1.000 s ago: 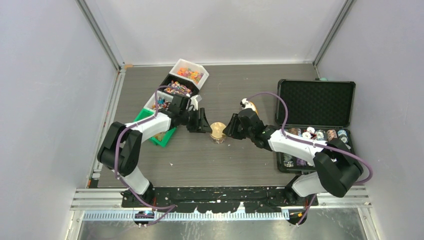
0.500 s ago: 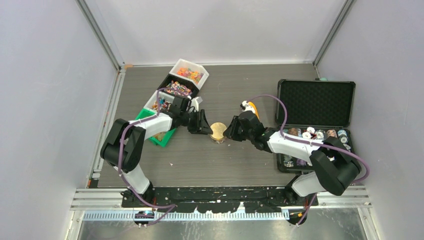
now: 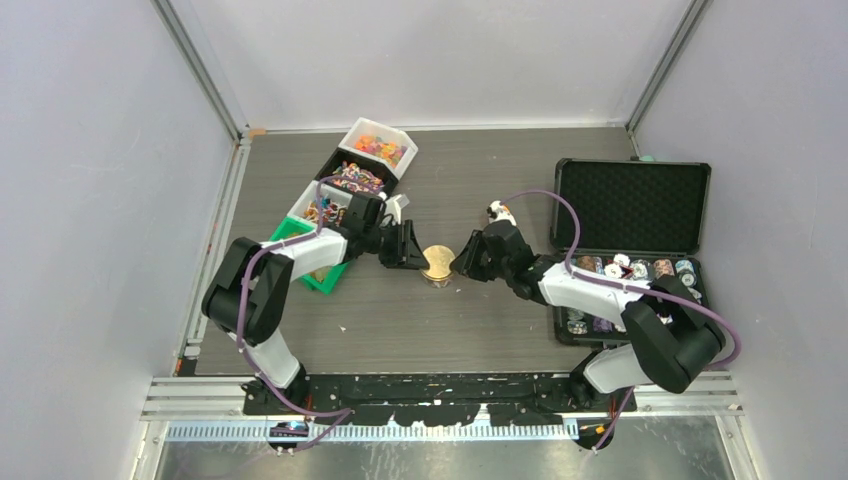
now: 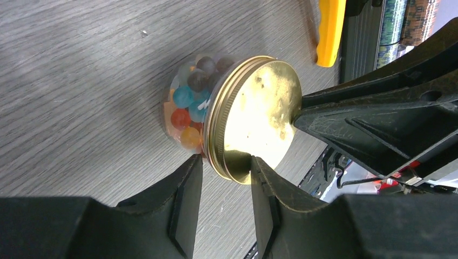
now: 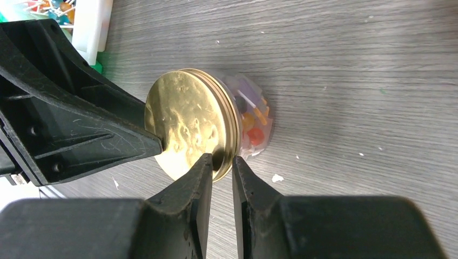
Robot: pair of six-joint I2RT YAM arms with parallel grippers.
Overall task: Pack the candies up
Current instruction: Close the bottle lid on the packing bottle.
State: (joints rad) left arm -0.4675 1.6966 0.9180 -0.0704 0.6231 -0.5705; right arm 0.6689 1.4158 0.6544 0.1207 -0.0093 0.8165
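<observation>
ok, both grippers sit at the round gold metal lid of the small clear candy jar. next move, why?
Probably lower the left gripper onto the clear jar body and close. It and the right gripper meet the gold lid at its rim from opposite sides; nothing holds the body against a twist.
</observation>
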